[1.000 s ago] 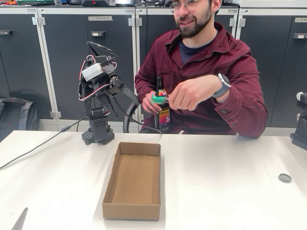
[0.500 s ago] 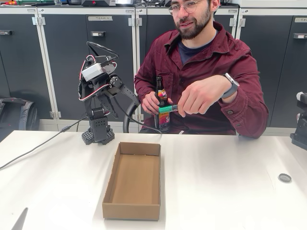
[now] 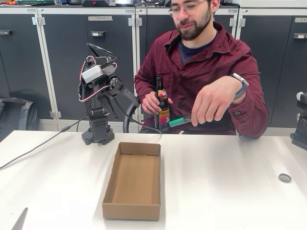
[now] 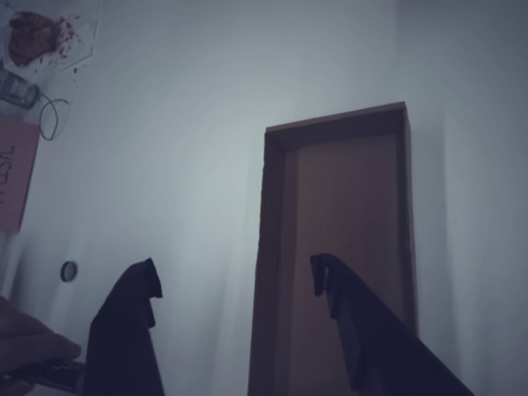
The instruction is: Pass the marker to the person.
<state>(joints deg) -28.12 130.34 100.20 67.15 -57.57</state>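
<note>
The marker [image 3: 180,120] is held in the person's hand [image 3: 211,101] above the table's [image 3: 230,182] far edge. The gripper [image 4: 235,285] is spread wide and empty, so the handover hasn't happened yet.

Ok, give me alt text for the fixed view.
A person seated behind a white table holds a marker in one hand and a bottle in the other. The gripper is open, and an open cardboard box lies on the table.
</note>
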